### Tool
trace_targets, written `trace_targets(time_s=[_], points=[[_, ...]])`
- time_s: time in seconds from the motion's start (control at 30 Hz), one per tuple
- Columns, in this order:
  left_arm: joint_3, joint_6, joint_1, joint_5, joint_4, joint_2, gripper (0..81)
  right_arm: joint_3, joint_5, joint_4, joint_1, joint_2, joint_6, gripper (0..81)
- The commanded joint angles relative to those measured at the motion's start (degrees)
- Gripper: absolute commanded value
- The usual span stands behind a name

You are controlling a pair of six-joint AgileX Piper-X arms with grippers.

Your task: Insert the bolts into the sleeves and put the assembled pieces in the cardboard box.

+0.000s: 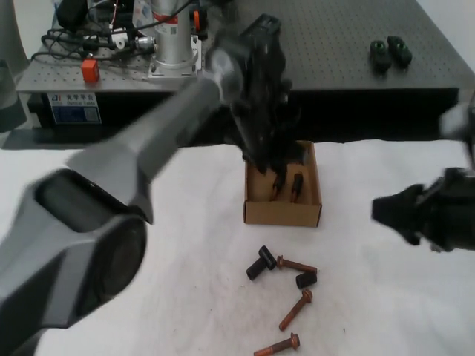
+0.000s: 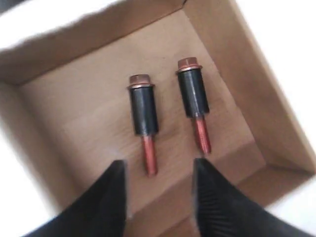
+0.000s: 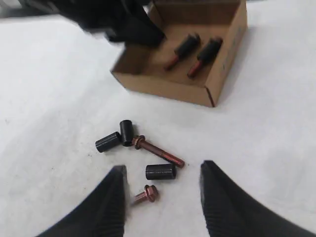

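Cardboard check: seeing the cardboard box [image 1: 282, 211] sitting at the far edge of the white cloth [image 1: 185, 245], roughly mid-width. Counting two assembled pieces [image 2: 143, 111] [image 2: 193, 94] lying flat on its floor, side by side but apart. Bolt heads pointing the same way, shanks sticking out of the black sleeves.

Seeing the left gripper [image 2: 159, 165] hanging over the box opening, fingers spread wide, gripping nothing. Seeing the right gripper [image 3: 163, 168] hovering over the right side of the cloth, facing the loose parts, fingers likewise wide apart, carrying nothing.

Finding the loose parts lying between the box and the cloth's near edge, well clear of the box:
- Seeing the sleeve pair [image 3: 108, 142] [image 3: 126, 132] touching each other.
- Seeing the first bolt [image 3: 158, 152] resting with its head against that pair.
- Seeing the third sleeve [image 3: 160, 172] lying just beside that bolt's shank end.
- Seeing the second bolt [image 3: 146, 194] lying near the third sleeve, toward the near edge.
- Seeing the third bolt [image 1: 278, 345] lying closest to the near edge, apart from the rest.
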Motion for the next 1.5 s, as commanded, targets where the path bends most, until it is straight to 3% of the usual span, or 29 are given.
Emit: trace_targets(time_s=[0.0, 0.13, 0.3, 0.6, 1.1, 1.2, 1.37, 1.47], points=[[0.69, 3.39, 0.05, -5.61, 1.98, -6.79, 23.9, -8.63, 6.5, 9.09, 6.68, 10.49, -8.25, 34.7], [8.9, 3.21, 1.53, -7.37, 2.16, -13.1, 23.1, -17.47, 8.44, 15.48, 11.77, 21.24, -12.48, 34.7], [28.2, 1.93, 2.29, -7.37, -4.07, -23.62, 23.1, -28.02, 14.95, 24.43, 17.29, 33.07, -20.6, 34.7], [59.07, 0.69, 2.29, -5.19, -16.87, -43.1, 23.1, -37.6, 20.44, 29.14, 21.98, 46.87, -29.16, 34.7], [65.5, 3.87, 2.29, -5.19, -16.95, -47.2, 23.5, -38.53, 26.82, 23.1, 24.48, 55.34, -31.18, 34.7], [65.5, 5.21, 2.29, -4.8, -17.89, -47.0, 23.5, -38.53, 26.82, 23.1, 24.48, 55.35, -31.18, 28.3], [65.5, 7.77, 2.29, 4.51, -19.89, -44.85, 23.5, -38.53, 30.94, 21.3, 24.48, 55.35, -31.18, 3.5], [65.5, 9.1, 2.29, 6.93, -22.09, -41.91, 24.1, -38.53, 32.89, 18.86, 24.07, 55.24, -30.85, 1.3]])
